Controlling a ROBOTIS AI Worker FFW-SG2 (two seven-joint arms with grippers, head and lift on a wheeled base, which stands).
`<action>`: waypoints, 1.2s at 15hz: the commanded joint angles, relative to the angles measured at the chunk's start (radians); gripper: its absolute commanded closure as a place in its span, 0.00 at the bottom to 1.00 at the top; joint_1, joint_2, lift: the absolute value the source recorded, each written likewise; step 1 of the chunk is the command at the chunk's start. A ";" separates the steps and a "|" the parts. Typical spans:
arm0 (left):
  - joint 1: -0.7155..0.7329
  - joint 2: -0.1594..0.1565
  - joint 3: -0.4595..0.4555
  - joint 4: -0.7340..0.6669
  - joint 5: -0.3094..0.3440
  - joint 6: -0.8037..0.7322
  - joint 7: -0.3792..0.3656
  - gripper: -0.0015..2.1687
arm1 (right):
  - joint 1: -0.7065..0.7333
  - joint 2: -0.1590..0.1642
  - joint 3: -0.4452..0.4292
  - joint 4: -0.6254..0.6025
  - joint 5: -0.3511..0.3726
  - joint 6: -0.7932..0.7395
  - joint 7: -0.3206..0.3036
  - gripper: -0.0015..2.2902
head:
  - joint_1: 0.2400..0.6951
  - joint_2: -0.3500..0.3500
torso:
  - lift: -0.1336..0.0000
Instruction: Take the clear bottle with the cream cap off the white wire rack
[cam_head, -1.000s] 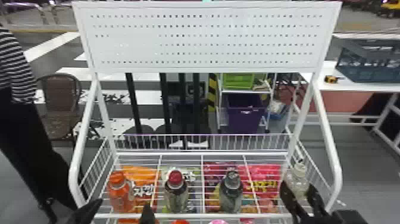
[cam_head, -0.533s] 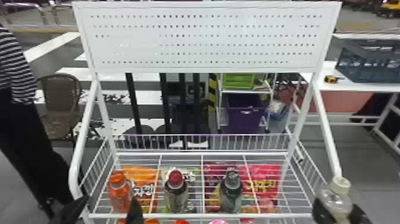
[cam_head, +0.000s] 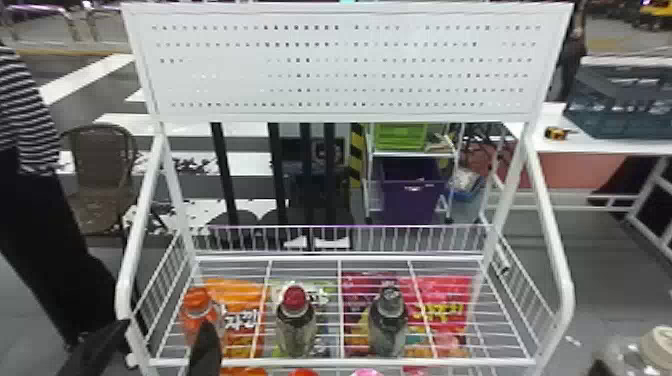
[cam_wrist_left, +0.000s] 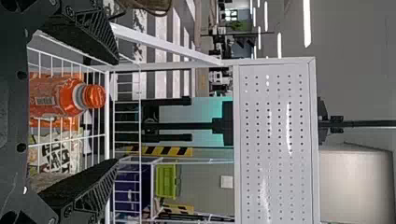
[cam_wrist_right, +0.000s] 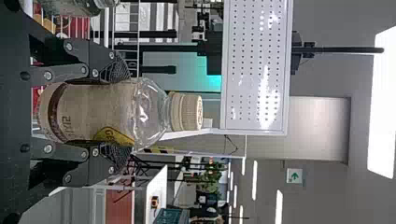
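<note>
Three other bottles (cam_head: 296, 327) on the white wire rack (cam_head: 330, 362), bags (cam_head: 235, 291) beneath.

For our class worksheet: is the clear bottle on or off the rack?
Off: the right gripper holds the bottle beyond the rack's right side rail.

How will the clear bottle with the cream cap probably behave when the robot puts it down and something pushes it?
The clear bottle, now between the fingers of the right tool, is tall and narrow, so a push near its cream cap could tip it. On its side it would likely roll, since its body looks round.
</note>
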 joint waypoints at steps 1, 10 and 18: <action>-0.001 -0.001 -0.001 -0.001 0.002 0.001 0.000 0.07 | 0.008 0.005 0.001 -0.011 0.000 -0.011 0.000 0.79 | 0.57 0.50 | 1.00; 0.018 -0.001 -0.006 -0.023 0.000 0.001 0.000 0.07 | 0.015 0.002 0.007 -0.040 0.004 0.014 0.002 0.79 | 0.57 0.50 | 1.00; 0.019 -0.001 -0.013 -0.030 -0.001 0.001 0.000 0.07 | 0.021 -0.001 0.002 -0.054 0.006 0.017 0.002 0.79 | 0.57 0.50 | 1.00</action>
